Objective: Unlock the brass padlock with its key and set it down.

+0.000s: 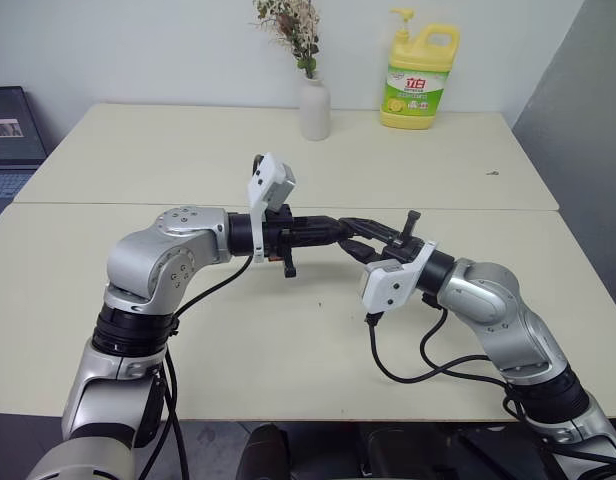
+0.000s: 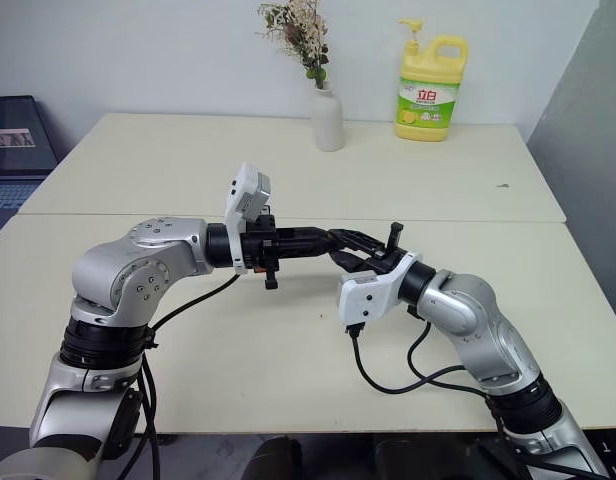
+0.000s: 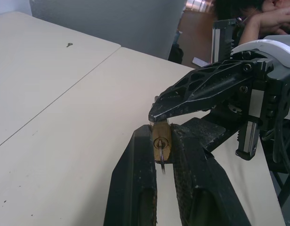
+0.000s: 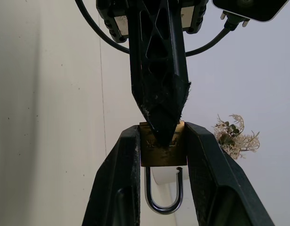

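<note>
From the head cameras I see both arms meeting above the cream table (image 1: 288,340), well clear of its surface. The left gripper (image 1: 350,228) reaches in from the left and the right gripper (image 1: 373,240) from the right, fingertips overlapping at the middle; the lock is too small to make out here. A white vase (image 1: 314,108) with dried flowers and a yellow detergent bottle (image 1: 420,78) stand at the far edge.

In the left wrist view, my left gripper's fingers (image 3: 135,183) are pressed against the sides of the brass padlock (image 3: 161,145), its keyhole face towards the camera with a thin metal ring or key hanging from it. The right gripper's finger (image 3: 206,87) sits on the padlock from above. A small key (image 3: 69,45) lies far off on the table.

In the right wrist view, the right gripper (image 4: 161,141) pinches the padlock body between both fingers, silvery shackle (image 4: 164,193) pointing towards the camera, while the left gripper's fingertips come down onto the far end of the body.
</note>
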Available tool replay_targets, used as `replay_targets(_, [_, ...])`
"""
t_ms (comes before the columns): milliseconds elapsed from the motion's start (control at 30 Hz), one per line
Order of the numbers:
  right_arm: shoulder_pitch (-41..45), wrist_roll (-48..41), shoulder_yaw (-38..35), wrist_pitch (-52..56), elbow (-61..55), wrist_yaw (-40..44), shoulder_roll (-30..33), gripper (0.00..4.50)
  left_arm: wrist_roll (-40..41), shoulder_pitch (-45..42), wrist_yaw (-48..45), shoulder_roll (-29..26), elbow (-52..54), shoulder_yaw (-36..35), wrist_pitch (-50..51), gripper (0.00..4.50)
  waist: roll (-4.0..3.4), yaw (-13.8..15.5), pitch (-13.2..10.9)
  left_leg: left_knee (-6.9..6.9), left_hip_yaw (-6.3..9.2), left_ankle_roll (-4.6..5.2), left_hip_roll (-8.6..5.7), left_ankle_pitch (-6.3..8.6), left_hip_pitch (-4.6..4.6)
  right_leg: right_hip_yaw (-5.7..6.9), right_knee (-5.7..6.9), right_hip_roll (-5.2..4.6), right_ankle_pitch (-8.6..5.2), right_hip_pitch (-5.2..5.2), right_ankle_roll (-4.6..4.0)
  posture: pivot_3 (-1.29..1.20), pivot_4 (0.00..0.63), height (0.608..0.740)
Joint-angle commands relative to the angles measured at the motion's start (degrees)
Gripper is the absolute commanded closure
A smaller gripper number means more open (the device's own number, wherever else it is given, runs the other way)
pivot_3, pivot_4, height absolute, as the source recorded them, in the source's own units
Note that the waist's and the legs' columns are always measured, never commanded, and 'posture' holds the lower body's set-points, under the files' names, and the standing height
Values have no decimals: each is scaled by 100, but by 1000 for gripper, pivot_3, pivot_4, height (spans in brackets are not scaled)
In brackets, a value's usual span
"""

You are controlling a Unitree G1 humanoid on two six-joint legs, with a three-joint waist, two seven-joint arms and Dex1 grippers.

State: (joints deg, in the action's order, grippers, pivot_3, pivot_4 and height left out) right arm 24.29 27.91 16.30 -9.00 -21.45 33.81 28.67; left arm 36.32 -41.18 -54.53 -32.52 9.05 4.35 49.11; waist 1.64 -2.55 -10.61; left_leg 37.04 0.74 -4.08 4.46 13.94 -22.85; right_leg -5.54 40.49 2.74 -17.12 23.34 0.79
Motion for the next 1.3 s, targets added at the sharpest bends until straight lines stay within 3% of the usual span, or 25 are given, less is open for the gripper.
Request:
replay_targets(33, [78,-51,-74,-28,-194,7,11,3564,-24,-96,-68,35,53,40,-121,4343,0,0,0,0,0,0,0,0,0,0,0,0,0,0,0,0,150,740])
replay_targets(67, [72,-46,-76,-24,-197,12,22,3564,-25,-93,-73,37,54,41,-124,4343,0,0,0,0,0,0,0,0,0,0,0,0,0,0,0,0,150,740])
replay_targets(333, [-218,-411,-516,374,-301,322,359,819,-19,-131,-202,-2,-83,9,-220,4343,0,20,0,0,0,0,0,0,-1,1,0,0,0,0,0,0,150,740])
replay_targets(467, [-566,-884,-998,470,-547,542,735,772,-5,-145,-389,-56,-213,-25,-303,4343,0,52,0,0,-2,0,-2,0,-1,-1,-2,0,0,0,0,0,150,740])
replay_targets(667, [-830,-2571,-1578,1207,-941,1391,1035,772,-30,-281,-858,-138,-585,-10,-514,4343,0,39,0,0,1,1,-2,0,2,0,0,2,0,0,0,0,150,740])
replay_targets(767, [-492,-3517,-1789,1840,-1348,1583,1033,1399,-9,-413,-1061,-181,-713,-13,-517,4343,0,29,0,0,1,1,-2,1,0,0,0,2,0,0,1,0,150,740])
replay_targets(833, [-270,-3854,-1690,2188,-1530,1600,979,2043,-26,-485,-1083,-170,-767,-10,-522,4343,0,17,0,-1,2,2,-2,1,1,-1,0,2,0,0,1,0,150,740])
replay_targets(1000, [63,-3931,-1316,2445,-1507,1560,916,3956,17,-511,-1082,-160,-609,-9,-459,4343,0,29,0,0,7,2,-2,1,-2,3,-2,3,-3,-1,5,0,150,740])
replay_targets(1067, [133,-3868,-1208,2409,-1408,1553,900,4500,64,-504,-1082,-177,-519,-34,-409,4343,0,34,0,0,6,2,-2,1,-4,2,-5,3,-3,-1,5,0,150,740])
replay_targets(1300, [260,-3749,-1032,2093,-1012,1620,931,4500,105,-419,-1123,-272,-282,-50,-320,4343,0,31,0,-1,7,2,-2,1,-4,4,-6,3,-3,-1,5,0,150,740])
